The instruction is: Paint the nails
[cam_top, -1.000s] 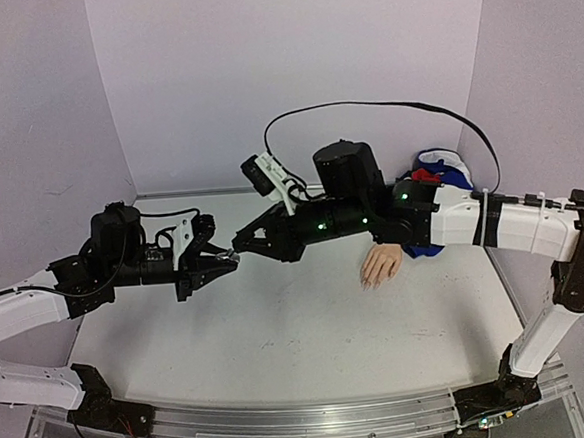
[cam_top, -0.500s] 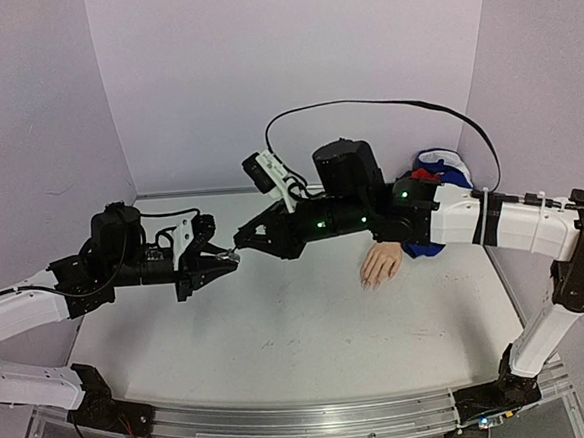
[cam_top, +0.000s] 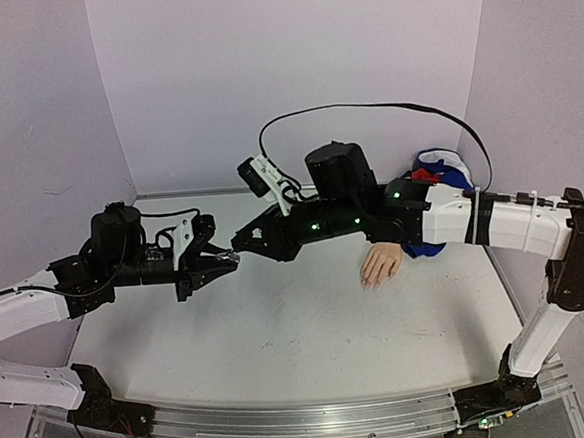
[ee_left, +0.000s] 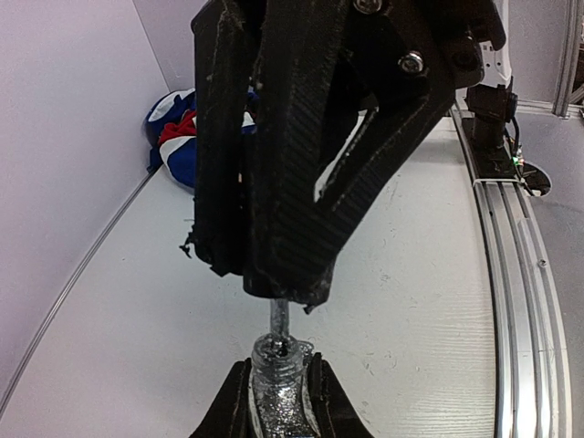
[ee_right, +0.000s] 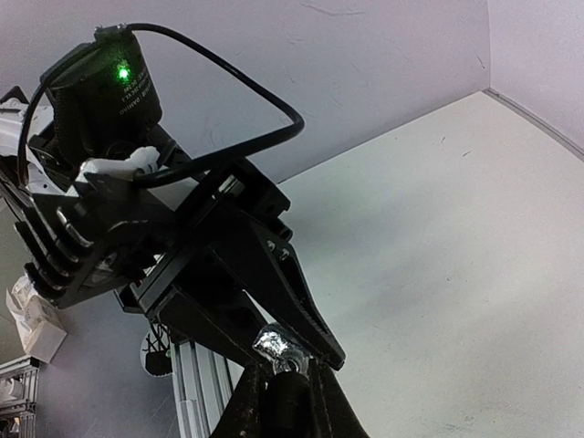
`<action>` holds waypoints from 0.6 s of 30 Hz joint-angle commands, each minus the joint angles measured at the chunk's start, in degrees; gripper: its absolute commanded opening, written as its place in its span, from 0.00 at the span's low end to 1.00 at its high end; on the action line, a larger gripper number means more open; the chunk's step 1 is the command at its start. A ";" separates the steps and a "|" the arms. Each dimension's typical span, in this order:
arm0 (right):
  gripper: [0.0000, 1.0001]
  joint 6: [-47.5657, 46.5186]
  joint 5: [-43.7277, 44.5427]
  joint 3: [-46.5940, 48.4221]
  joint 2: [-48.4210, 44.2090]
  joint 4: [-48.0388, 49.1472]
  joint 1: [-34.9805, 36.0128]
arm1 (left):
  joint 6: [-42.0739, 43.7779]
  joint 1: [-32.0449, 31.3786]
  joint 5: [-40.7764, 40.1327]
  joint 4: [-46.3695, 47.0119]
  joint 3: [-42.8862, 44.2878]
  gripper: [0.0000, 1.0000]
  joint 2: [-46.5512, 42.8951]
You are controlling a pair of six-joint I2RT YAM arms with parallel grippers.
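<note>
Nails at the worktop's right side; both claws met above its left half

The nails (cam_top: 368,284) tipped a pale mannequin hand (cam_top: 383,264) lying on the worktop (cam_top: 280,330) near its right edge, fingers toward the near edge; its blue, white and red sleeve (cam_top: 439,169) was bunched in the far right corner; well apart from them, the left gripper (cam_top: 225,259) clamped a glittery bottle (ee_left: 276,365); the right gripper (cam_top: 244,244) pinched the dark cap (ee_right: 287,401), its brush stem (ee_left: 278,319) standing in the bottle's neck.
</note>
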 commanded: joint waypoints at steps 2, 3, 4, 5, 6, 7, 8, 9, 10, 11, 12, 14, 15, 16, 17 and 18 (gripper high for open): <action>0.00 -0.82 -0.25 2.68 0.14 0.78 0.22 | 0.17 -0.27 0.37 2.11 1.28 0.00 -0.28; 0.00 -0.76 -0.42 2.80 0.36 0.76 0.22 | 0.10 -0.27 0.45 2.11 1.34 0.00 -0.24; 0.00 -0.72 -0.60 3.01 0.65 0.72 0.29 | 0.10 -0.28 0.52 2.10 1.37 0.00 -0.23; 0.00 -0.65 -0.81 3.25 0.92 0.63 0.35 | 0.09 -0.32 0.62 2.09 1.37 0.00 -0.14; 0.00 -0.63 -0.92 3.49 1.33 0.47 0.32 | 0.14 -0.37 0.63 2.11 1.33 0.00 -0.16; 0.00 -0.62 -0.93 3.71 1.66 0.31 0.39 | 0.12 -0.40 0.63 2.10 1.37 0.00 -0.26; 0.00 -0.63 -0.93 3.97 1.89 0.17 0.42 | 0.10 -0.34 0.63 2.10 1.37 0.00 -0.26; 0.00 -0.62 -0.93 4.26 2.15 0.07 0.50 | 0.14 -0.35 0.63 2.05 1.33 0.00 -0.28; 0.00 -0.62 -0.97 4.71 2.41 -0.13 0.57 | 0.14 -0.31 0.59 2.11 1.37 0.00 -0.30; 0.00 -0.62 -1.01 5.02 2.68 -0.32 0.55 | 0.10 -0.35 0.56 2.08 1.30 0.00 -0.38; 0.00 -0.62 -1.03 5.31 2.94 -0.54 0.57 | 0.16 -0.36 0.58 2.09 1.41 0.00 -0.32; 0.00 -0.54 -1.14 5.90 3.61 -1.15 0.57 | 0.10 -0.39 0.45 2.09 1.33 0.00 -0.54; 0.00 -0.54 -1.11 6.32 4.01 -1.62 0.57 | 0.11 -0.43 0.46 2.11 1.37 0.00 -0.54; 0.00 -0.54 -1.03 6.68 4.40 -2.03 0.64 | 0.10 -0.45 0.46 2.10 1.37 0.00 -0.51; 0.00 -0.46 -1.14 6.99 4.76 -2.31 0.63 | 0.05 -0.43 0.46 2.07 1.37 0.00 -0.56; 0.00 -0.26 -1.31 7.22 5.12 -2.46 0.66 | 0.06 -0.44 0.46 2.10 1.37 0.00 -0.54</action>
